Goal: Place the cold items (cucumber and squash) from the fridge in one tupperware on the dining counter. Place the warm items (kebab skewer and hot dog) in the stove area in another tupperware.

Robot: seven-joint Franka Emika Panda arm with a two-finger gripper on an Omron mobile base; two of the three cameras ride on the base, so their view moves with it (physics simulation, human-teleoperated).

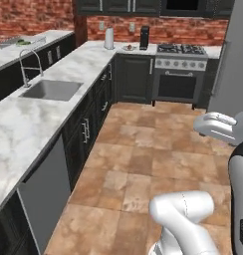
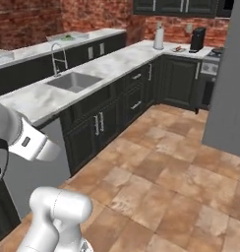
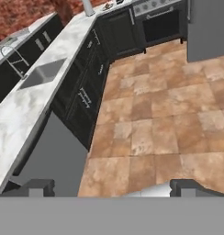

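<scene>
My gripper (image 3: 114, 190) is open, its two dark fingertips (image 3: 40, 187) wide apart with nothing between them, and it looks down over the tiled floor toward the stove corner. The stove (image 1: 181, 50) stands at the back beside the grey fridge (image 1: 233, 64), whose door is shut. The cucumber and squash are out of view. On the counter left of the stove lies a small reddish item (image 1: 128, 48), too small to tell as kebab skewer or hot dog. A pale shallow tupperware (image 1: 21, 42) with something green in it sits on the far left counter (image 2: 68, 36).
A long marble counter (image 1: 24, 124) with a sink (image 1: 51, 89) and tap runs along the left over dark cabinets. A paper towel roll (image 1: 109, 38) and a black coffee machine (image 1: 144, 37) stand in the back corner. Tiled floor (image 1: 143, 154) lies open ahead.
</scene>
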